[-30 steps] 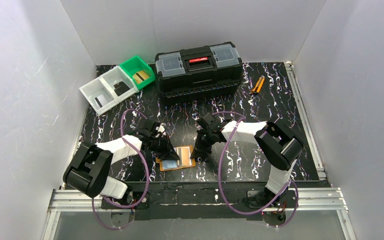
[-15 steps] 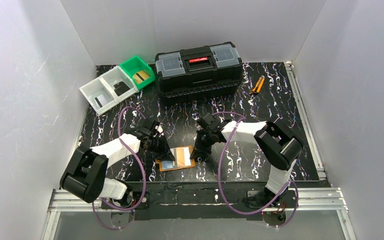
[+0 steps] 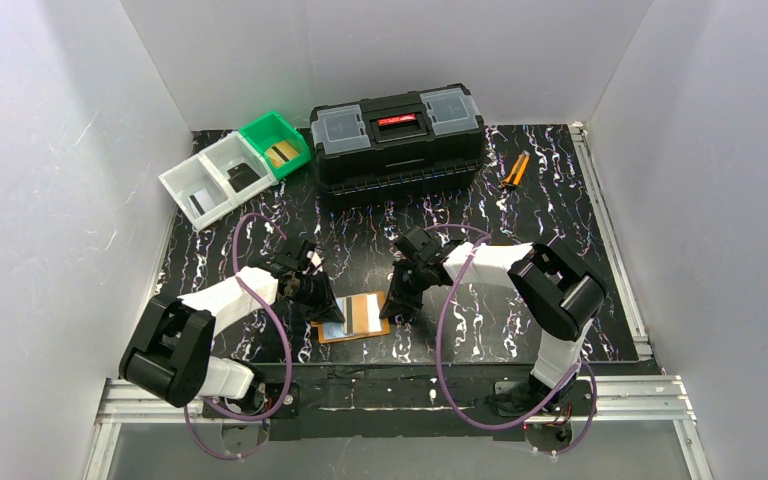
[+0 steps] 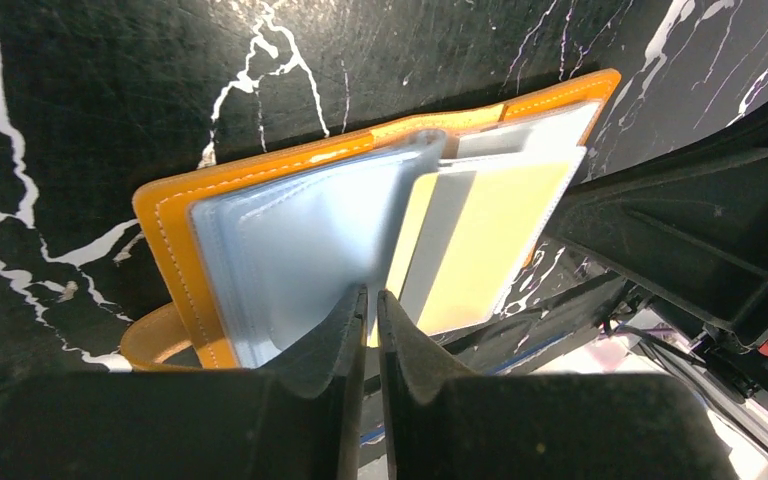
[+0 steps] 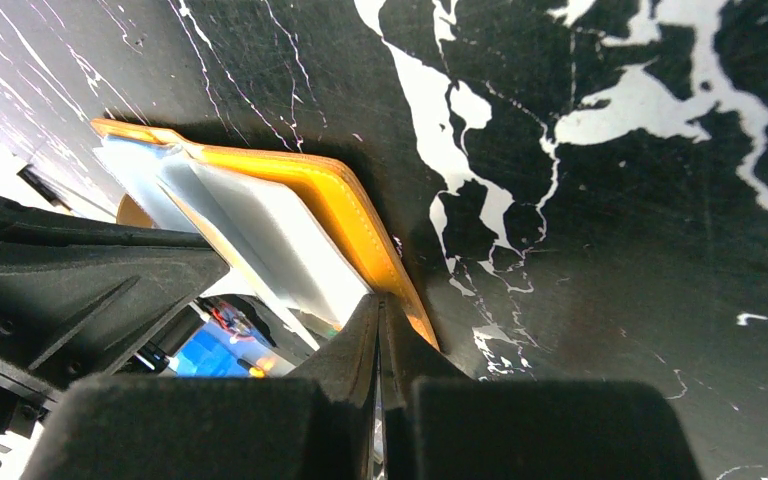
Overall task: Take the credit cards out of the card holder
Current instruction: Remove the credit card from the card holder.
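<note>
The orange card holder (image 3: 377, 327) lies open near the table's front edge. Its clear bluish pocket leaves (image 4: 310, 230) fan up, and a gold-tan credit card (image 4: 480, 240) sits in a pocket on its right half. My left gripper (image 3: 322, 306) (image 4: 372, 295) is at the holder's left side, jaws just parting at the edge of one raised pocket leaf. My right gripper (image 3: 396, 309) (image 5: 380, 300) is shut, its tips resting on the holder's orange right edge (image 5: 360, 230). Other credit cards lie in the bins: a gold one (image 3: 282, 152) and dark ones (image 3: 243, 177).
A white two-part bin (image 3: 186, 173) and a green bin (image 3: 262, 130) stand at the back left. A black toolbox (image 3: 397, 140) stands at the back middle. An orange hand tool lies at the back right. White walls close in the table.
My left gripper has drawn back to the left off the holder, uncovering more of its left half; a dark stripe now shows between the pockets. The right gripper has stayed put.
</note>
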